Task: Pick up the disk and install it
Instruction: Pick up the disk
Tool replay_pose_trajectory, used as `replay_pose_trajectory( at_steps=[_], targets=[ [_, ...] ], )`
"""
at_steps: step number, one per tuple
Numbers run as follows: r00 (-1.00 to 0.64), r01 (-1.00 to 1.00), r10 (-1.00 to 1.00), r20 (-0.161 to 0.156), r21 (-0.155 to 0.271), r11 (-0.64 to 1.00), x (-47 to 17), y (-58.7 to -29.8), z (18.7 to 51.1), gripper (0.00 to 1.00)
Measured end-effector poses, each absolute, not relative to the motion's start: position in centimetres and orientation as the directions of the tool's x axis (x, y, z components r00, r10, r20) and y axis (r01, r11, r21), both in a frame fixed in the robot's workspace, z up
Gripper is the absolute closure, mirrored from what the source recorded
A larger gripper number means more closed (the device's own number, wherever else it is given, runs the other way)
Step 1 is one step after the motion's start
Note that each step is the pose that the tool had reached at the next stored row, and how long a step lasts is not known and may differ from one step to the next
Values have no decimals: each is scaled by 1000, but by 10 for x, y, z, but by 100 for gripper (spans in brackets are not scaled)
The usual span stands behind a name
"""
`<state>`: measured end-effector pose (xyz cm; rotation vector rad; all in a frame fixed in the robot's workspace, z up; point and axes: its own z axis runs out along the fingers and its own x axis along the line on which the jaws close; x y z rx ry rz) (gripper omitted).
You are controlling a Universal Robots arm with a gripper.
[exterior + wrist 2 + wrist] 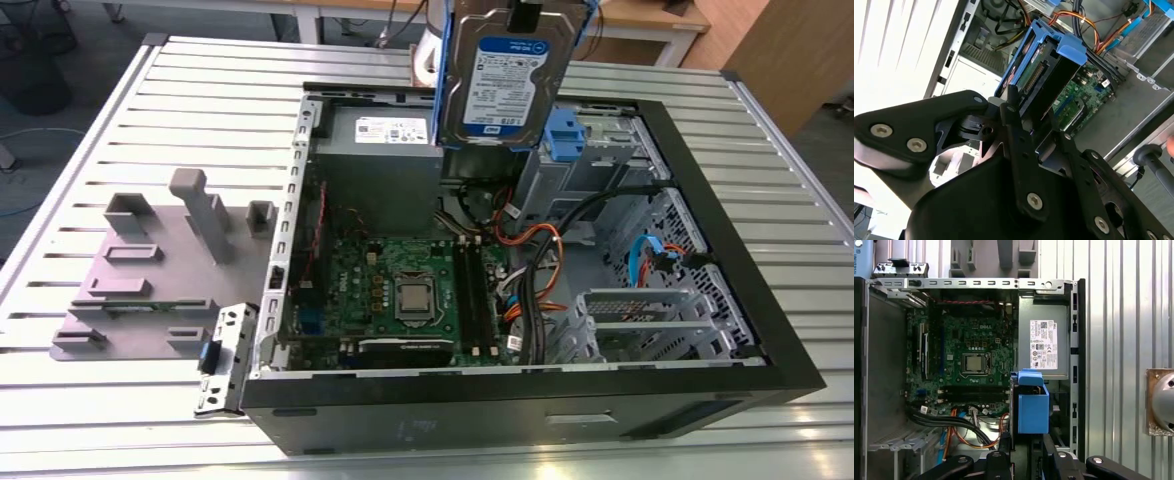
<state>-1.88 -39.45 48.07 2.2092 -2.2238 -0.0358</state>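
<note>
While the gripper (pixel 1032 127) is closed on the disk (pixel 507 80), upright above the open computer case (pixel 534 405), sound practice appears to be squaring it with the case's bay (pixel 601 160), clear of its cables (pixel 531 262)

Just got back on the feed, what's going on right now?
The gripper is shut on the disk and holds it upright in the air over the open computer case, near the grey power supply. The disk is not yet seated in the case.
</note>
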Motion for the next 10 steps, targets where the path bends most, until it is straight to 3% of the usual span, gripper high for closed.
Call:
replay_pose_trajectory(
  at_steps=[10],
  targets=[
    [-7, -1000, -1000, -2, 21, 7, -19, -415, 481, 65]
  ],
)
